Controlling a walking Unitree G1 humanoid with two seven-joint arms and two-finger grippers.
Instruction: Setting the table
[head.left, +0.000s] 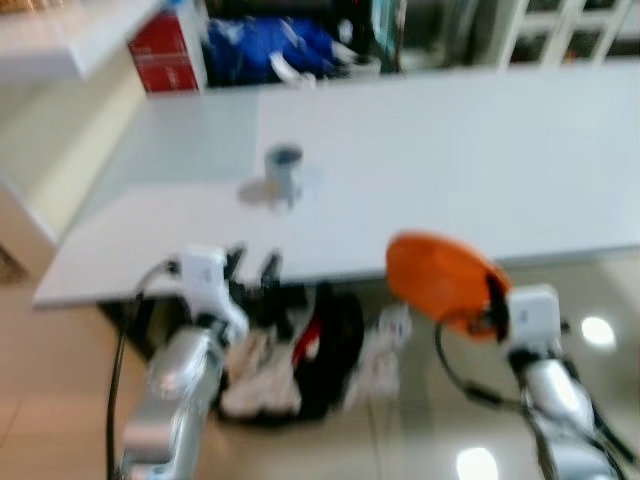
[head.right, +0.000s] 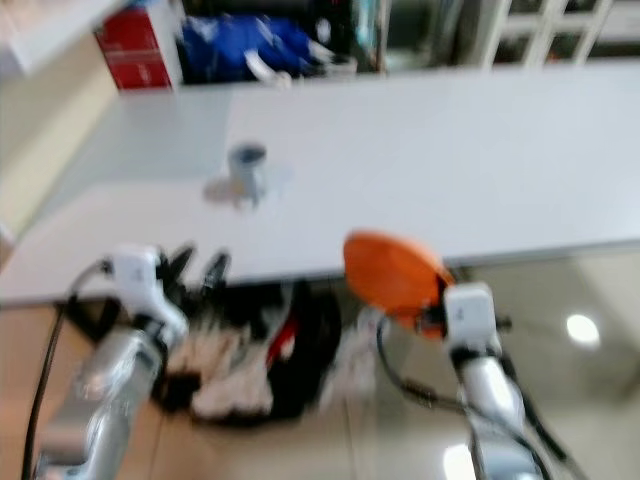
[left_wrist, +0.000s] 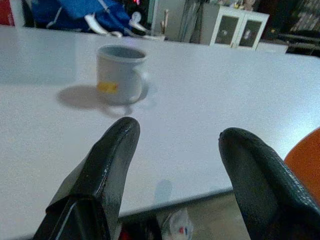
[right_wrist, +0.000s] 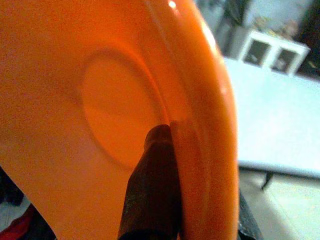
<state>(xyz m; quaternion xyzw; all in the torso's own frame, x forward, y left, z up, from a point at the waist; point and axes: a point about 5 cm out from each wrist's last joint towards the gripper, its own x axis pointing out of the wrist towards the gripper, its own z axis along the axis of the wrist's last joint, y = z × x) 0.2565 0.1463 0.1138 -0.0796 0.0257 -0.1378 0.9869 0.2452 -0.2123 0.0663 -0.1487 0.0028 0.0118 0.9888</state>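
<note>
A white table (head.left: 450, 170) stretches across the scene. On it stands a grey mug (head.left: 284, 172) with a yellow mark, seen close in the left wrist view (left_wrist: 120, 74). My left gripper (head.left: 253, 266) hovers at the table's near edge, open, nothing between its fingers (left_wrist: 107, 165). My right gripper (head.left: 492, 300) is shut on the rim of an orange plate (head.left: 440, 280), held tilted just in front of the table's near edge. One finger (right_wrist: 152, 185) presses against the plate's underside (right_wrist: 100, 110).
Under the table lies a heap of clothes and bags (head.left: 300, 360). A red box (head.left: 165, 55) and blue bags (head.left: 270, 45) sit beyond the far edge. White cabinets (head.left: 560, 30) stand at the back right. A pale counter (head.left: 60, 40) is at the left.
</note>
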